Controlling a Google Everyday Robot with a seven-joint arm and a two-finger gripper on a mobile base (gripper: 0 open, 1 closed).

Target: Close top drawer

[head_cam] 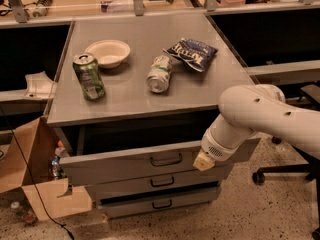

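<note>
The top drawer (120, 165) is a wide grey drawer under the cabinet's top, with a small dark loop handle (166, 160) at its centre. Its front stands a little out from the cabinet, with a dark gap above it. My gripper (202, 161) is at the end of the white arm (250, 116), which comes in from the right. It is low against the right part of the drawer front, right of the handle.
On the cabinet top (130, 96) stand a green can (89, 76) and a white bowl (108, 52); a can lying on its side (159, 74) and a blue chip bag (191, 53) are there too. Two narrower drawer fronts (162, 181) sit below. A cardboard box (30, 179) is at left, a chair base (280, 170) at right.
</note>
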